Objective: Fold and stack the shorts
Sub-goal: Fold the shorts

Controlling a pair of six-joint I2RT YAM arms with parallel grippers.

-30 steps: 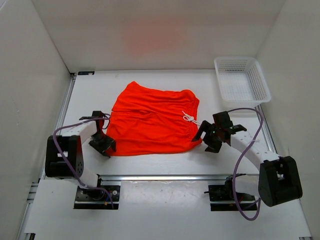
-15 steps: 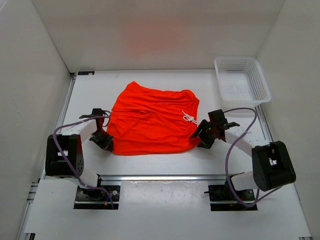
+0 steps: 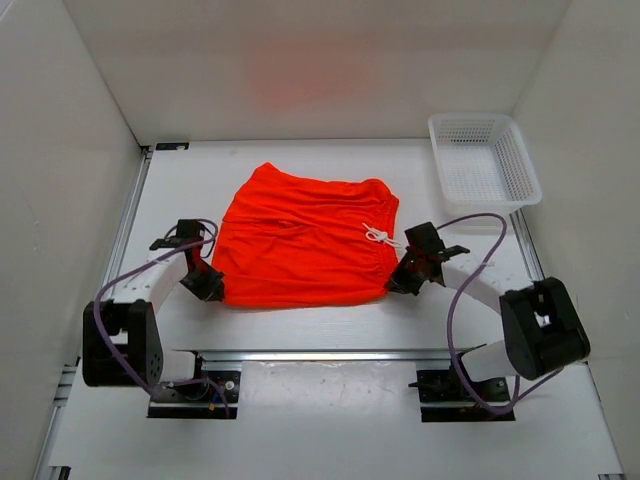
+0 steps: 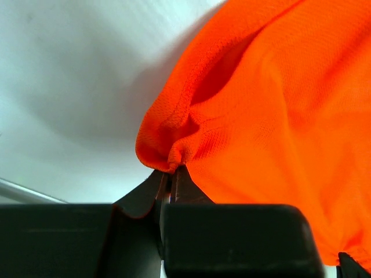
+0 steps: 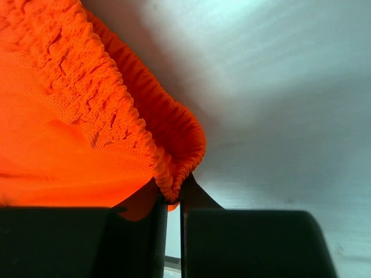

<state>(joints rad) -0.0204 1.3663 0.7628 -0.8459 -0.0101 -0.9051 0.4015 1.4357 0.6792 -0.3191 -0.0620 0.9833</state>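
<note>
- Left end effector (image 4: 172, 176): fingers drawn narrow, pinching the hem at the near-left corner of the shorts (image 3: 305, 245).
- Right end effector (image 5: 172, 196): fingers drawn narrow, pinching the gathered elastic waistband at the shorts' near-right corner.
- Shorts: orange-red, spread mostly flat on the white surface (image 3: 200, 180), with the waistband along their right side.
- White drawstring (image 3: 378, 236): knotted, lying on the shorts beside the waistband.
- White mesh basket (image 3: 483, 160): beyond the shorts' far-right corner, apart from them.

Both arms reach forward and sit low, wrists angled inward. Left gripper (image 3: 207, 285) and right gripper (image 3: 398, 278) each have jaws pinched tight on the shorts (image 3: 305, 240).
</note>
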